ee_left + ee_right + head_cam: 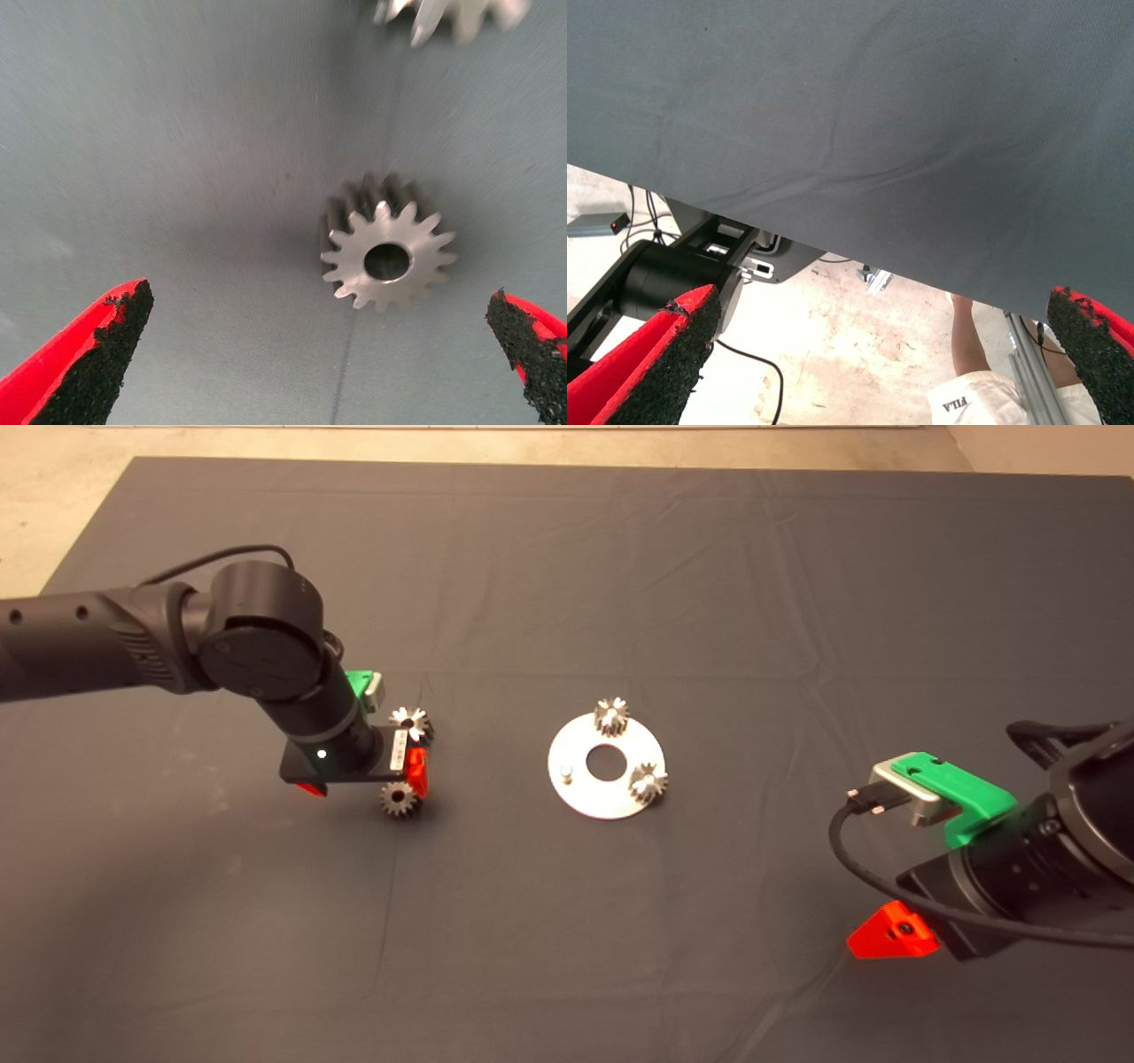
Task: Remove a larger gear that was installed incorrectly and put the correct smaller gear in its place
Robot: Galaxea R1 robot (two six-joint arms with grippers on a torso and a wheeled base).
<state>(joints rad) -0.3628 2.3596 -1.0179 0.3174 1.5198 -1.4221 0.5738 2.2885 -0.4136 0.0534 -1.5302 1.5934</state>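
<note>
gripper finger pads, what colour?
Black, on red fingers. Clearest in the left wrist view, where the left gripper is open above a silver gear.

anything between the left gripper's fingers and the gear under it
No. In the left wrist view, only bare mat separates the open left gripper from the gear.

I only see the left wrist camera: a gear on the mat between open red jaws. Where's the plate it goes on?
Observer: A round silver plate lies mid-mat, right of the left gripper.
Operator: Any gears on it?
Observer: Two: a far gear and a near gear; one pin is bare.
Operator: And the other arm?
Observer: The right gripper waits at the mat's lower right edge, jaws open, empty.
</note>
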